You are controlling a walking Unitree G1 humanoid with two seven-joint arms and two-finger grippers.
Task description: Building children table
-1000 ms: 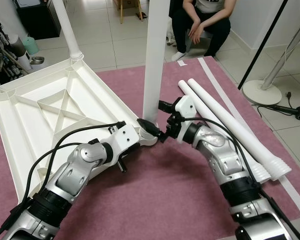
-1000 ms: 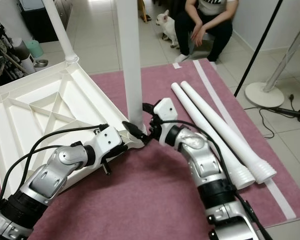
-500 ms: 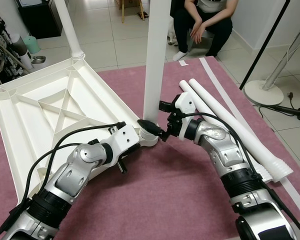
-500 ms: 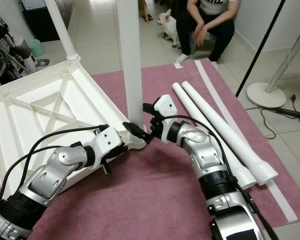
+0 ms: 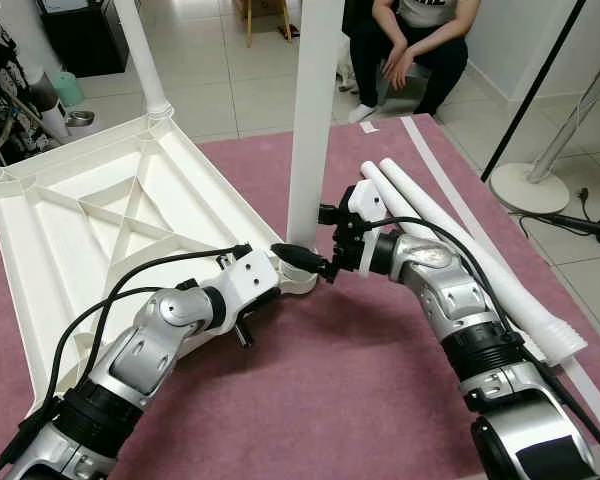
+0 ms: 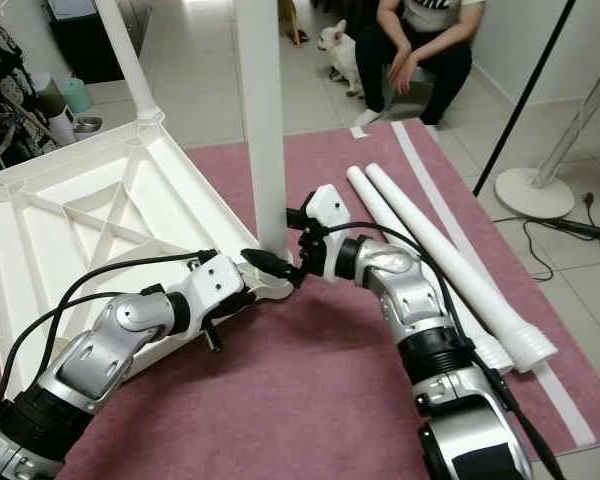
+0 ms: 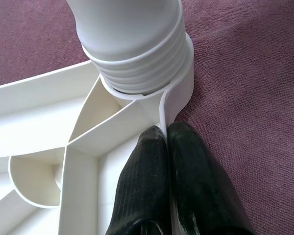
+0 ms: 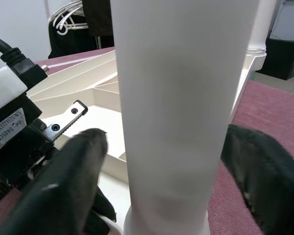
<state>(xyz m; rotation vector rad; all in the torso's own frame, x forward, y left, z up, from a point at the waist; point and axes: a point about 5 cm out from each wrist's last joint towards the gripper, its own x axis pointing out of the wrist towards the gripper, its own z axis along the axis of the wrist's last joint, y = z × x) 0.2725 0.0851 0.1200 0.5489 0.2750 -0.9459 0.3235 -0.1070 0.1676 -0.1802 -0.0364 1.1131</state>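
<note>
- Where the maroon rug [image 5: 340, 370] spreads, one upturned white tabletop [image 5: 90, 225] lies.
- Two legs stand in sockets: near leg [image 5: 310, 120] not fully screwed in, far leg [image 5: 140, 55] screwed in.
- Two spare legs [image 6: 430, 250] lie beside.
- Left gripper [image 7: 165, 142] pinches the tabletop's rim, fingers together.
- Right gripper [image 5: 302, 257] straddles the near leg, fingers apart.

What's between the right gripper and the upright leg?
Nothing visible. The right gripper already straddles the leg just above its socket, a finger on each side. The left gripper pinches the tabletop rim beside that socket.
</note>
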